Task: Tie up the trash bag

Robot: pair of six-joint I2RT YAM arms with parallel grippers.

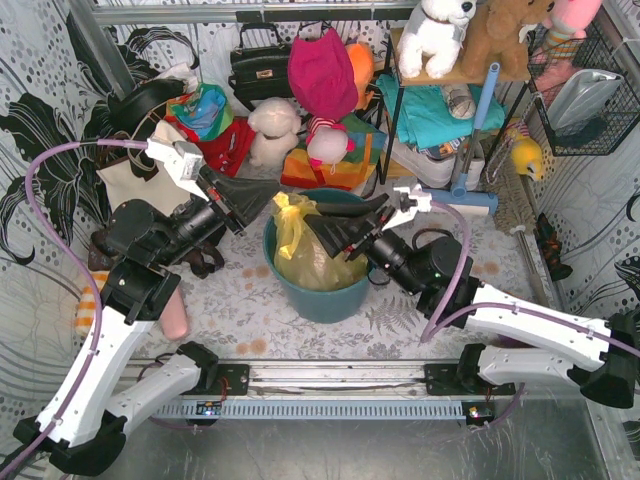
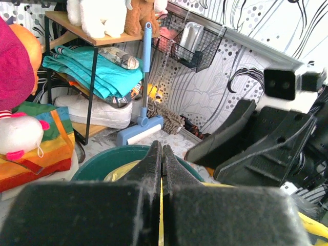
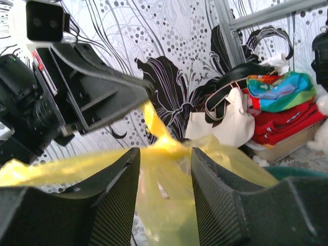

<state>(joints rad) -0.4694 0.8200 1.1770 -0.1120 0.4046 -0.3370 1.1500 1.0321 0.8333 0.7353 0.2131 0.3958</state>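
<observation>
Already done: I am judging the top of the trash bag (image 1: 300, 255) gathered and its yellow strands crossed above it. The crossing is looking loose, and I cannot tell whether it is a full knot.
Left to do: I am reckoning on pulling that crossing tight, probably with a second throw over it.
Bag position: it is sitting inside the teal bin (image 1: 325, 300), its top rising above the rim between the two arms.
Bin position: it is standing on the desk (image 1: 250, 310), about mid-way across.
Left gripper (image 1: 266, 198): I am pinching one yellow strand with the jaws fully closed, drawing it up and away from the crossing.
Right gripper (image 3: 164, 154): its jaws are standing roughly half apart either side of the crossing. Plastic is passing between them, and they are not looking clamped on it.
Counts: I am counting one trash bag, one bin and two grippers.
</observation>
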